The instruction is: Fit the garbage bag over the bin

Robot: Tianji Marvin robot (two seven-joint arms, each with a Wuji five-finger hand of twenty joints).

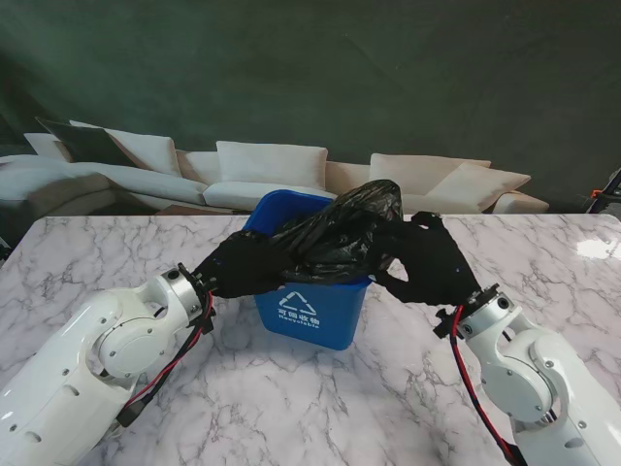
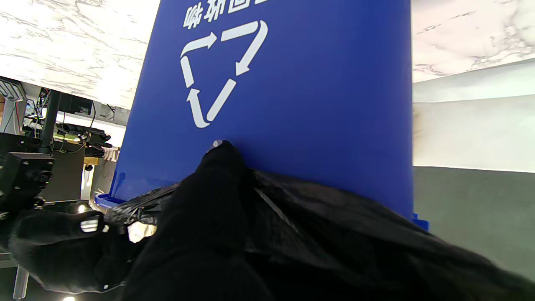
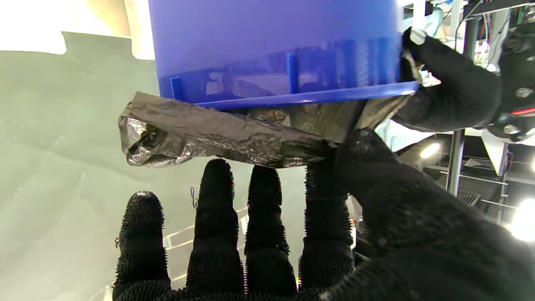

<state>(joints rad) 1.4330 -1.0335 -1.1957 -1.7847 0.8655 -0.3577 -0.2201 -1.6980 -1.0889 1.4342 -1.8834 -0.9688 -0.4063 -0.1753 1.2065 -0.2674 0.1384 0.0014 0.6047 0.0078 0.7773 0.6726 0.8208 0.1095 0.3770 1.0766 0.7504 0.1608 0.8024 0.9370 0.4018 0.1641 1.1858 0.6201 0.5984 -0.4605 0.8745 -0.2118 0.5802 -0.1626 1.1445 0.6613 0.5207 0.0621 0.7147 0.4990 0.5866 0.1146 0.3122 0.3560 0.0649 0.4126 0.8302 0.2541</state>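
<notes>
A blue bin (image 1: 309, 313) with a white recycling mark stands upright mid-table. A black garbage bag (image 1: 342, 238) lies bunched over its mouth. My left hand (image 1: 243, 264) grips the bag at the bin's left rim, and a finger (image 2: 219, 167) presses the film against the blue wall (image 2: 301, 92). My right hand (image 1: 427, 260) is at the right rim. Its thumb (image 3: 372, 171) pinches a rolled edge of the bag (image 3: 217, 133) just off the bin's lip (image 3: 301, 98), with the other fingers (image 3: 217, 217) stretched out. The left hand (image 3: 455, 88) also shows at that lip.
The white marble table (image 1: 116, 252) spreads around the bin on both sides. Behind its far edge stands a pale sofa (image 1: 272, 170) against a dark green wall. Lab racks and lights (image 3: 464, 167) appear in the wrist views.
</notes>
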